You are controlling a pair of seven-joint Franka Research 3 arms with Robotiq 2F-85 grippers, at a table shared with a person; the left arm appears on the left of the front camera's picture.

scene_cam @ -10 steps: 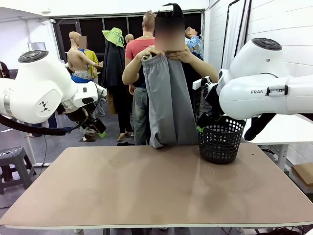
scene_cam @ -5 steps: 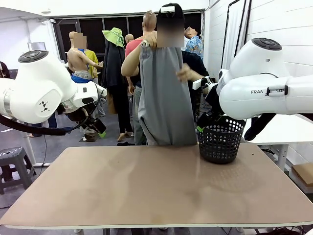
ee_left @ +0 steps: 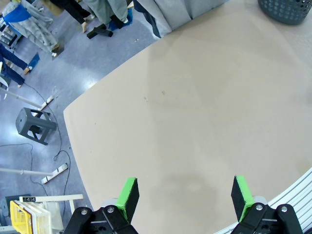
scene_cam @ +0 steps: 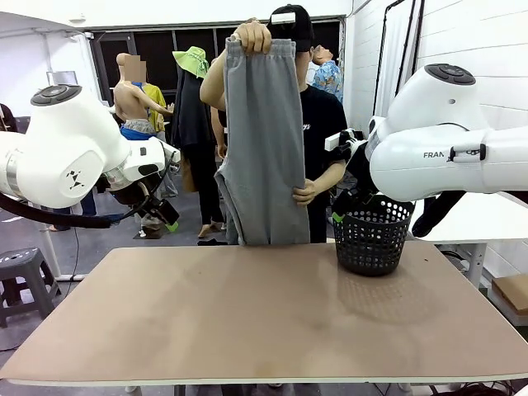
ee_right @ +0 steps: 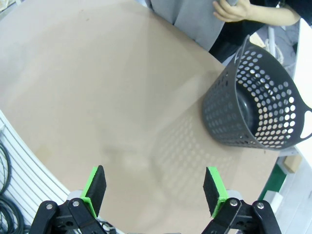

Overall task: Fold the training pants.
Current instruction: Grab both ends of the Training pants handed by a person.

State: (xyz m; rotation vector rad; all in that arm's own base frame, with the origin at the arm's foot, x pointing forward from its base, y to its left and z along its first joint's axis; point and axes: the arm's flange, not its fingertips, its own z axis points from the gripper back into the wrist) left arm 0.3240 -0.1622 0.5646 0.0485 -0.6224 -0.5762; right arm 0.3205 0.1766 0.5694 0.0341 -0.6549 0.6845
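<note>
Training pants dangle from the person's hand; left pincer, right pincer released; hem could snag the basket.

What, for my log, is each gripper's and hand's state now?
Left gripper: open, empty.
Right gripper: open, empty.
Person's raised hand: holds training pants up.
Person's lower hand: grips their edge.

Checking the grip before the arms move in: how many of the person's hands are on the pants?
2. One hand grips the top of the hanging grey pants; the other hand holds their lower side edge, near the black basket.
</note>
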